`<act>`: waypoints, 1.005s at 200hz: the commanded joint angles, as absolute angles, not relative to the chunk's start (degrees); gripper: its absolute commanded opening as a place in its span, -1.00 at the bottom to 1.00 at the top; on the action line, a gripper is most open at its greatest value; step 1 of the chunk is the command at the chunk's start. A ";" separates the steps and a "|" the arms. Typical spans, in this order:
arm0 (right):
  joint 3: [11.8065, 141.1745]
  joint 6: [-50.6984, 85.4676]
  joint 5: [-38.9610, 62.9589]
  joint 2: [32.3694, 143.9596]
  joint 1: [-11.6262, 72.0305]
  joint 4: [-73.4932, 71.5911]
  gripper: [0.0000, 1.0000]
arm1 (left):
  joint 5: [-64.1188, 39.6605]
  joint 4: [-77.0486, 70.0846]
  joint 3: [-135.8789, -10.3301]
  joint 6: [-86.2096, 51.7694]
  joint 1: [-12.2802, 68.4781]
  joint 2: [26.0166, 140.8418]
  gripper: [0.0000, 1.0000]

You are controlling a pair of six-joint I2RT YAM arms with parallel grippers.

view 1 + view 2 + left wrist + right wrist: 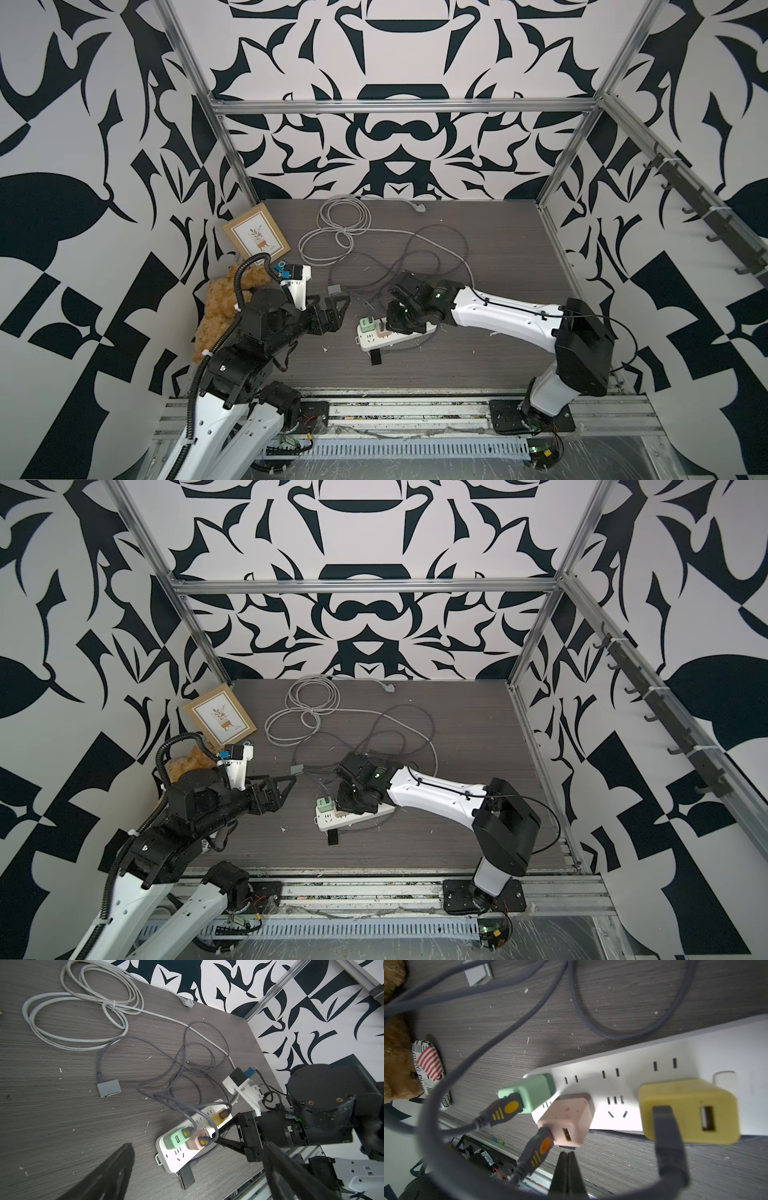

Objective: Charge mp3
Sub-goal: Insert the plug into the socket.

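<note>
The right fingers [566, 1156] are pressed together with nothing visible between them. Their tips are just beside the pink charger [566, 1120], which is plugged into the white power strip [643, 1059] on the worktop [478, 353]. A green charger [533, 1092] and a yellow charger [689, 1109] sit in the same strip, and each of the three has a dark grey cable plugged in. The left fingers [343, 311] are spread wide and hold nothing, near a small grey box [333, 289] at the end of one cable. A small black device [376, 357] lies just beside the strip. A teddy bear [216, 307] and a picture frame [256, 235] sit by the left arm. I cannot tell where the mp3 player is; no view shows it.
</note>
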State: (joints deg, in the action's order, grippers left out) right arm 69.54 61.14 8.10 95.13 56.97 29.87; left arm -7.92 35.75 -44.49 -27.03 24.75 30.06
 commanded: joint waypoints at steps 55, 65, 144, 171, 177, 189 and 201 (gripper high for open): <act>73.21 60.56 9.07 98.70 56.78 29.48 -1.00 | -7.37 35.78 -44.17 -26.81 24.61 29.37 0.99; 73.29 60.53 9.42 99.21 56.65 29.52 -1.00 | -7.26 35.92 -44.12 -26.72 24.61 29.40 0.99; 76.01 57.05 8.85 102.63 56.07 38.24 -1.00 | -6.57 38.01 -44.41 -26.46 24.63 27.62 0.99; 74.73 56.43 9.35 102.56 56.10 39.80 -1.00 | -6.29 38.37 -44.39 -26.54 24.61 27.27 0.99; 74.46 56.35 9.25 102.55 56.06 40.02 -1.00 | -6.32 38.48 -44.30 -26.59 24.63 27.30 0.99; 74.57 55.70 8.87 103.18 56.07 41.35 -1.00 | -6.28 38.38 -44.19 -26.56 24.61 27.26 0.99; 74.96 55.13 9.31 104.16 56.24 42.20 -1.00 | -6.35 38.22 -44.17 -26.63 24.61 27.25 0.99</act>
